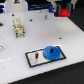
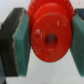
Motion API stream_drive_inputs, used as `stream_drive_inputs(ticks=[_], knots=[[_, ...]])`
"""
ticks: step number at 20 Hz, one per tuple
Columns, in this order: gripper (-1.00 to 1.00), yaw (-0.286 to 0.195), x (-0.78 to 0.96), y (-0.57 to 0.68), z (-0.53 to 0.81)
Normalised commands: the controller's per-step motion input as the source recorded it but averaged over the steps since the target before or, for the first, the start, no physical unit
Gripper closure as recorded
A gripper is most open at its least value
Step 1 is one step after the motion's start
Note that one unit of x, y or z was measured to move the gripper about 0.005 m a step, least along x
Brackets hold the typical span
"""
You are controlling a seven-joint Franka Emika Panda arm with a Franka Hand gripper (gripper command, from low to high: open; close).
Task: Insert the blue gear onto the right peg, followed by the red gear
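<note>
Red gear (image 2: 49,36): moulded plastic look, smooth, semi-gloss; soft highlights on the face and around the centre hole. Toothed rim too blurred to judge.

Finger pads (image 2: 21,42): teal, matt, rubbery or foam-like look, no shine. Backing behind the pads is dark and matt; material cannot be told.

Blue gear (image 1: 51,52): plastic look, smooth, saturated colour, slight sheen.

Plate (image 1: 36,58) near the desk's front edge: white face with black border, flat and smooth.

Desk (image 1: 65,35): white, smooth, glossy; it carries faint reflections.

Wooden-looking figure (image 1: 18,27) toward the back left corner: pale tan, matt.
</note>
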Motion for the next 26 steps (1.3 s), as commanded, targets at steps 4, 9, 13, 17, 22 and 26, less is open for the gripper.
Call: stream_drive_inputs(ticks=[4, 9, 13, 17, 22, 26], knots=[[1.0, 0.0, 0.81, -0.08, 0.33], [1.0, 0.0, 0.79, -0.12, 0.27], [1.0, 0.0, 0.79, -0.14, 0.24], [1.0, 0.0, 0.78, -0.18, 0.18], [1.0, 0.0, 0.7, -0.25, 0.11], [1.0, 0.0, 0.63, -0.27, 0.06]])
